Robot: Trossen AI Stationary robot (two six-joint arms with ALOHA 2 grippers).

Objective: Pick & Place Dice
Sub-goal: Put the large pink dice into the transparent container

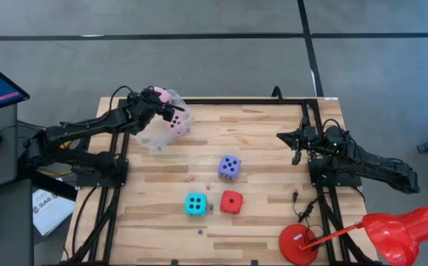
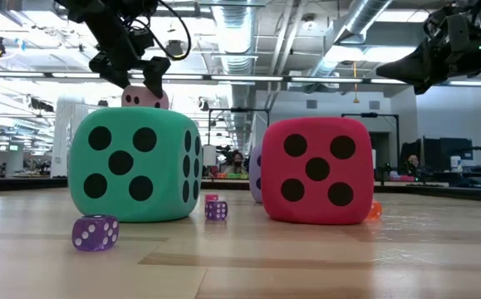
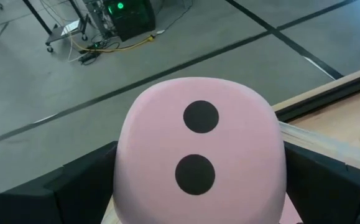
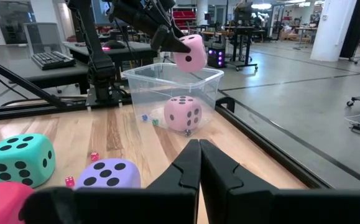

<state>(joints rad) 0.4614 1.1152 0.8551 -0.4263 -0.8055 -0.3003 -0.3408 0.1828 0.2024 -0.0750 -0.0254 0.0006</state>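
Two pale pink dice at the clear tub [image 4: 173, 93], one [image 4: 183, 114] inside it, the other [image 4: 191, 52] clamped in the left fingers [image 1: 162, 100] above it, violet-blue die [image 1: 229, 167], cyan die [image 1: 195, 204], red die [image 1: 231, 202] on the counter [image 1: 265, 148] well apart from the tub, right fingers [image 4: 199, 163] together, idle across the counter from the tub.

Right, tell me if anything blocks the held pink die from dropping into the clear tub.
Nothing visible does. The left end effector holds a pale pink die just above the open top of the clear tub. Inside, another pink die sits toward one side, leaving bare floor beside it. The right end effector waits far across the table.
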